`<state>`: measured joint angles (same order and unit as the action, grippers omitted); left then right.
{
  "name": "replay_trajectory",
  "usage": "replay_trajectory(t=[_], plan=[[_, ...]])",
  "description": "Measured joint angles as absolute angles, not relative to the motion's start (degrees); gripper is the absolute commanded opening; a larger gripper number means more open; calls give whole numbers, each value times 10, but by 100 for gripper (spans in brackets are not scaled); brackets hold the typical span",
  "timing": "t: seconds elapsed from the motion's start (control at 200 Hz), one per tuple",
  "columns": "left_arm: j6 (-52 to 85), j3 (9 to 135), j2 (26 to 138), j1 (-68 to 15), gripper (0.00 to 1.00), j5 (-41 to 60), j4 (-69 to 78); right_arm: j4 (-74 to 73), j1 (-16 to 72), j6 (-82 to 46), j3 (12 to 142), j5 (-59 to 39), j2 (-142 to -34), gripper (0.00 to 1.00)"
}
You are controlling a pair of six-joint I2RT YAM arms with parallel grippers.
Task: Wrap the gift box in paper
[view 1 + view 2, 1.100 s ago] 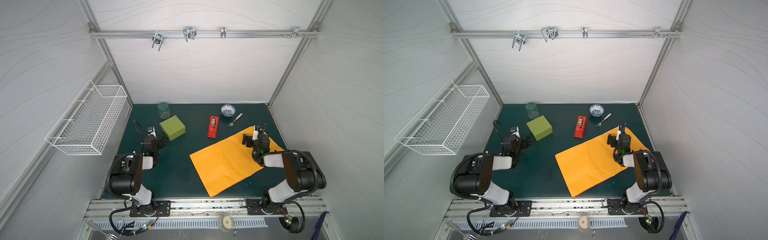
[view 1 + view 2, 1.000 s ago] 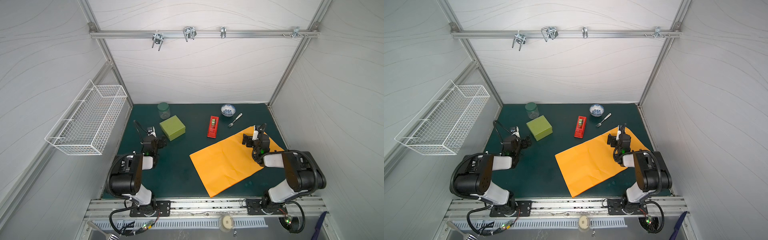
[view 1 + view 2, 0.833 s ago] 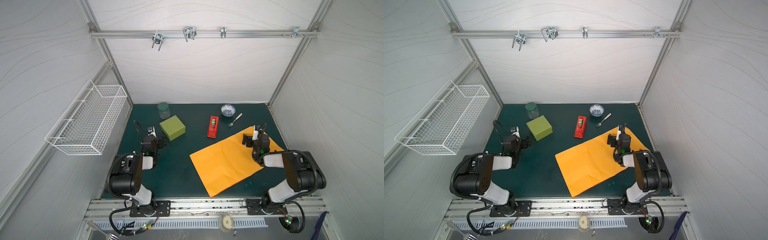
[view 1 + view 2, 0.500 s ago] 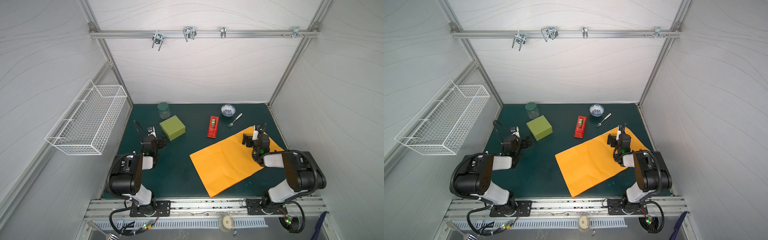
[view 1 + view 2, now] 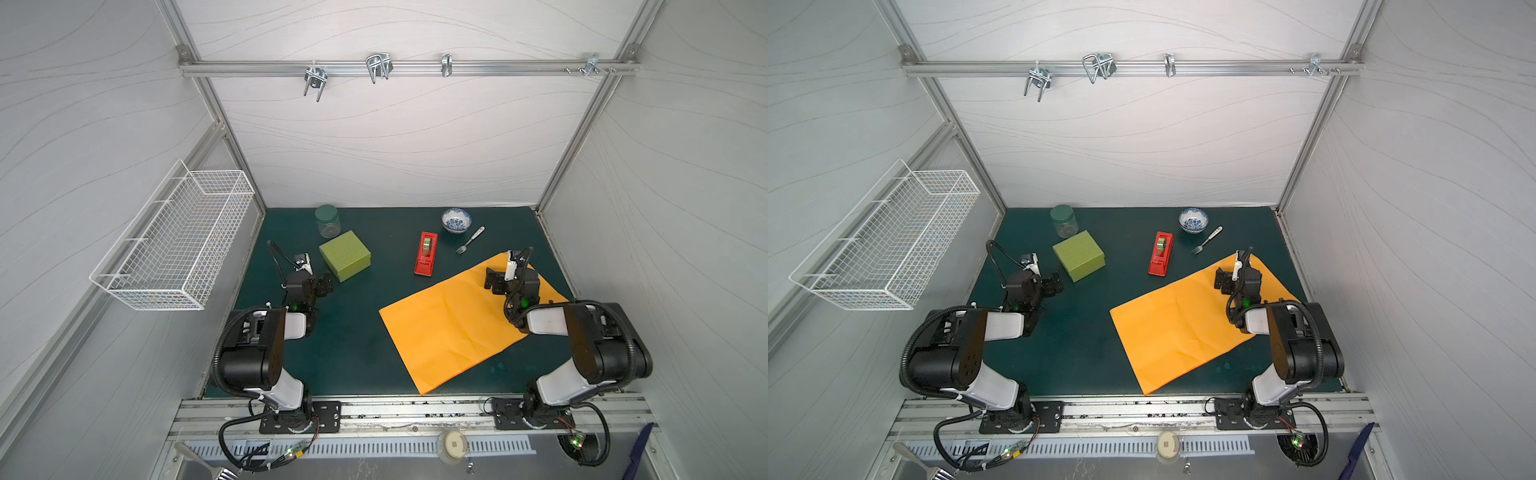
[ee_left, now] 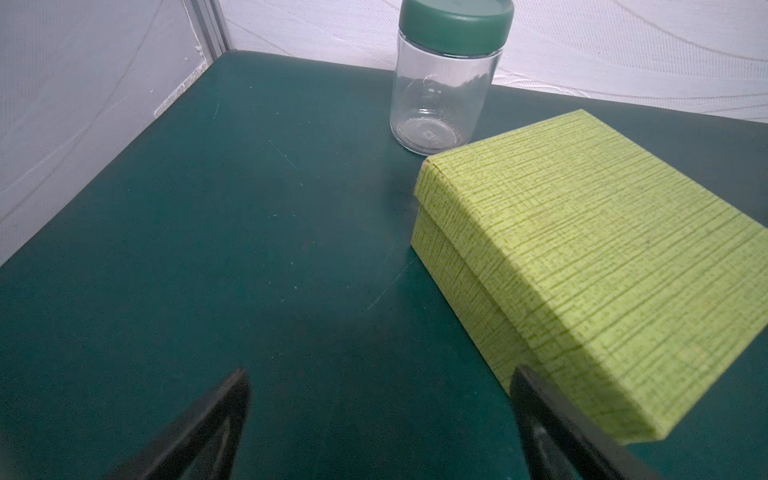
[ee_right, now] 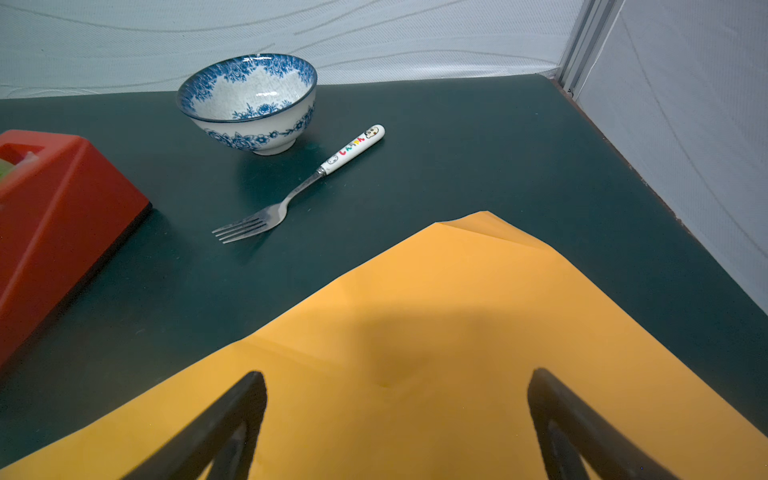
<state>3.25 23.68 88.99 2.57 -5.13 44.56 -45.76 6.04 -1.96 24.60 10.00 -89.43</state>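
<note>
Logged paper (image 5: 449, 328) flat on right half of counter (image 5: 353, 332), near corner close to front edge, a few creases, far corner turned up. Logged right tool (image 7: 397, 374) over paper's far part, spread wide, holding nothing. Logged left tool (image 6: 380, 374) likewise wide and empty, low over bare counter, one finger just beside near corner of box (image 5: 345, 255); cannot tell whether touching. Found box on left half, lid on, well apart from paper. No wrapping started. Beyond: dispenser (image 5: 426, 253) between box and paper, then fork (image 5: 469, 240), bowl (image 5: 456, 219), and jar (image 5: 327, 221) just past box.

Risks, as judged:
- Pinching thin paper flat against counter: likely to slip off, or to crumple and tear along existing creases.
- Dragging paper leftward: likely to catch dispenser or sweep fork.
- Gripping box at a corner: likely to spin it, lift lid alone, or shove it back into jar and topple that.
- Carrying box across: possible clip of dispenser.
- Setting box askew on paper: uneven flaps later.
</note>
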Motion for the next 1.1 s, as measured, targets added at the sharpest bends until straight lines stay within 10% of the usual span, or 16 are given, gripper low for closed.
replay_trajectory(t=[0.485,0.83,1.101], plan=[[33,233,845,26,94,-56,414,-442,80,-16,246,138,-885,99],[221,307,631,19,86,-22,181,-156,143,-124,343,166,-667,99],[371,312,589,-193,86,50,23,62,266,-197,402,19,-662,91]])
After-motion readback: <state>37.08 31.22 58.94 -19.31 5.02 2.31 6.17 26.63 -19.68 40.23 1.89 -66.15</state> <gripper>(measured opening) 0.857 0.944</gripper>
